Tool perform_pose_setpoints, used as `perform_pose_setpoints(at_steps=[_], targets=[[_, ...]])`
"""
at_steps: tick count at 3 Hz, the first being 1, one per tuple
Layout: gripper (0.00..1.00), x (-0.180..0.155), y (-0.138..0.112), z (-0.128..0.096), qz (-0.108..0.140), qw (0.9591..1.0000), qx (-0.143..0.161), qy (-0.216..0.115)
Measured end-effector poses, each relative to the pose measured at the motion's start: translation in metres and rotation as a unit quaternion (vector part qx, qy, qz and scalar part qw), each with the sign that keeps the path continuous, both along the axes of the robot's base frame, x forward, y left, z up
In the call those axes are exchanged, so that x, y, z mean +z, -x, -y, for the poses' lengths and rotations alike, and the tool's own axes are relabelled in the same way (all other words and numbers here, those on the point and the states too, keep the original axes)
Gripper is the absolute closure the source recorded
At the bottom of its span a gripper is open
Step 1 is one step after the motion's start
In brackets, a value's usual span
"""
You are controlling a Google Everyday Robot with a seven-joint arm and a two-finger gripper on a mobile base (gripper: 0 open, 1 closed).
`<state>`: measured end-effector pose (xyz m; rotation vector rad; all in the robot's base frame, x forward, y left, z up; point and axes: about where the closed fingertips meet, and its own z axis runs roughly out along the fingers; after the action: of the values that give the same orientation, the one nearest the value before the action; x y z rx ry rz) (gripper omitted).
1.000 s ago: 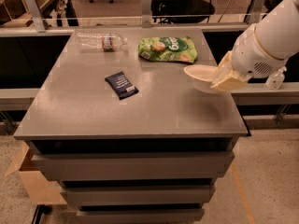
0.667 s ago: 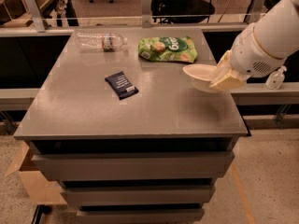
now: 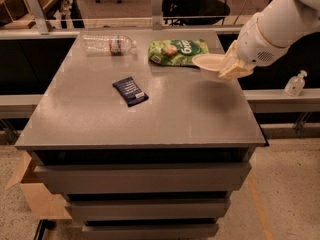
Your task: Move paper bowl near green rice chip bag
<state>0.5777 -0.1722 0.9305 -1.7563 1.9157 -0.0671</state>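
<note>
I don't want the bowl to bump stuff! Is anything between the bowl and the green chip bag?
Nothing visible is. The gripper holds the paper bowl by its right rim, above the right side of the table, right next to the green rice chip bag. The blue wrapper and the bottle lie farther left.

end effector (image 3: pixel 231 67) upper right, gripping paper bowl (image 3: pixel 209 62)

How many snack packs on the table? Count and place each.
2. The green rice chip bag lies near the far edge, beside the paper bowl held by the pincer; the dark-blue snack bar wrapper lies mid-table. None seems hidden.
</note>
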Motion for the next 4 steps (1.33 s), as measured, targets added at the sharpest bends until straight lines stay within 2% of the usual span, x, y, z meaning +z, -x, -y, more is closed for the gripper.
perform_pose_setpoints(at_steps=[1,3,4], targets=[[1.0,-0.008,-0.031,-0.003,0.008,0.9999,0.007,0.012],[1.0,-0.048,-0.077,-0.002,-0.012,0.9998,0.003,0.017],[0.84,-0.052,-0.078,-0.003,-0.014,0.9997,0.005,0.017]])
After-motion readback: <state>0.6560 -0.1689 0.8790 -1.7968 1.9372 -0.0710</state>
